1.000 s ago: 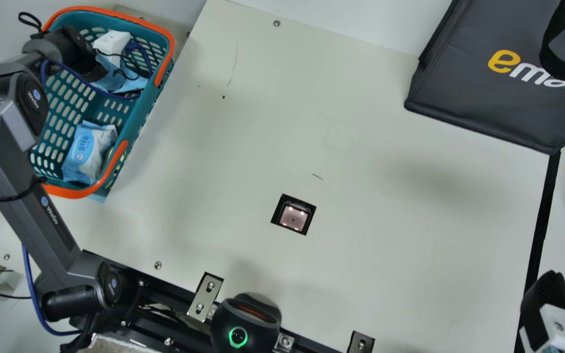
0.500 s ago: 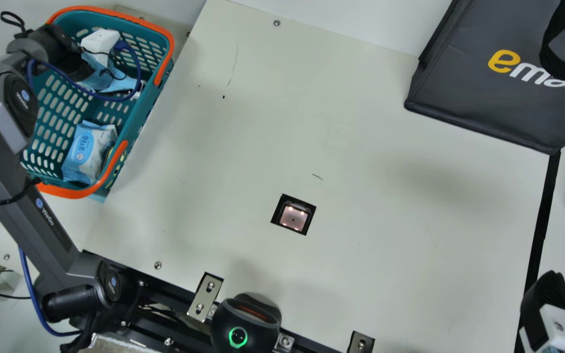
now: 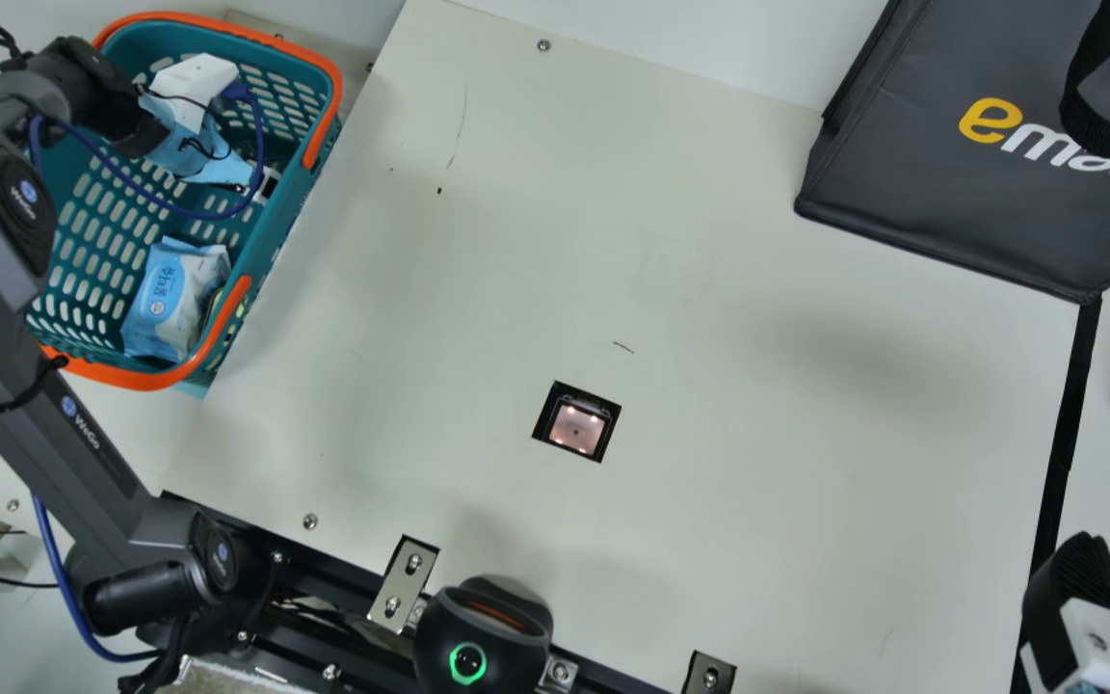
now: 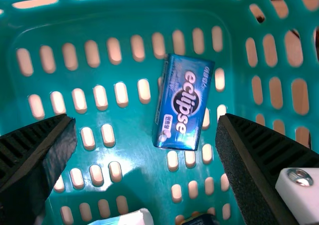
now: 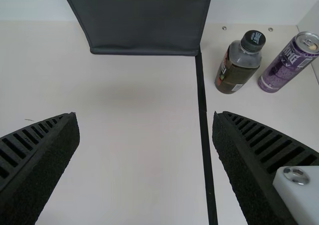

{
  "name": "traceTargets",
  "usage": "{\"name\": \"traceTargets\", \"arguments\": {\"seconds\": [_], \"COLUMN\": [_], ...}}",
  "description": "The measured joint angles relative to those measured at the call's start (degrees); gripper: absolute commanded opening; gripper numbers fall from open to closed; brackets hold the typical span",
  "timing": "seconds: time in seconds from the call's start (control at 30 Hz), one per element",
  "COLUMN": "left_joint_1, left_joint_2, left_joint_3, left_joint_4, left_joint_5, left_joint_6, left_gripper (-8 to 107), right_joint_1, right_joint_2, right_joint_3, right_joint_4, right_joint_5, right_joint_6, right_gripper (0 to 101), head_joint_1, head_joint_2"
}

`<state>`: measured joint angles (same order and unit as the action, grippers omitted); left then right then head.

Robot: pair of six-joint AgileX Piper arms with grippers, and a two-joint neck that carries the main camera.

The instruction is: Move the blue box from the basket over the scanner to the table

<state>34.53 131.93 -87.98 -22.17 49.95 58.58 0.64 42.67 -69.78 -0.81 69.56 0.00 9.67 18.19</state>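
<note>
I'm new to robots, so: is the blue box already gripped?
No, the blue box lies in the basket, with the left gripper wide open and not closed on it.

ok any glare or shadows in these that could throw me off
Left wrist view: a bright glare patch on the basket's floor, with a darker shadow close by; main view: soft, blurry-edged shadows on the table, and small bright lights glowing in the scanner; right wrist view: fairly even light, just a faint shadow on the table near the dark bag.
</note>
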Motion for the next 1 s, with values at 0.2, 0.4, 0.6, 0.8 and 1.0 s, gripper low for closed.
{"name": "traceTargets", "arguments": {"seconds": [0.2, 0.4, 0.6, 0.8, 1.0], "left_joint_1": [-0.13, -0.52, -0.72, -0.72, -0.72], "left_joint_2": [-0.92, -1.86, -2.28, -1.94, -0.66], "left_joint_3": [2.62, 6.41, 9.69, 11.23, 11.52], "left_joint_4": [0.48, -0.18, -1.76, -4.48, -6.63], "left_joint_5": [-2.45, -6.62, -10.11, -12.77, -14.66], "left_joint_6": [4.65, 8.62, 12.02, 15.2, 17.29], "left_gripper": [90, 90, 90, 90, 90], "right_joint_1": [0.0, 0.0, 0.0, 0.0, 0.0], "right_joint_2": [0.0, 0.0, 0.0, 0.0, 0.0], "right_joint_3": [0.0, 0.0, 0.0, 0.0, 0.0], "right_joint_4": [0.0, 0.0, 0.0, 0.0, 0.0], "right_joint_5": [0.0, 0.0, -0.01, -0.01, -0.01], "right_joint_6": [0.0, 0.0, 0.0, 0.0, 0.0], "right_gripper": [95, 95, 95, 95, 95], "head_joint_1": [0.0, 0.0, 0.0, -0.09, 0.0], "head_joint_2": [0.09, 0.09, 0.09, 0.09, 0.09]}}
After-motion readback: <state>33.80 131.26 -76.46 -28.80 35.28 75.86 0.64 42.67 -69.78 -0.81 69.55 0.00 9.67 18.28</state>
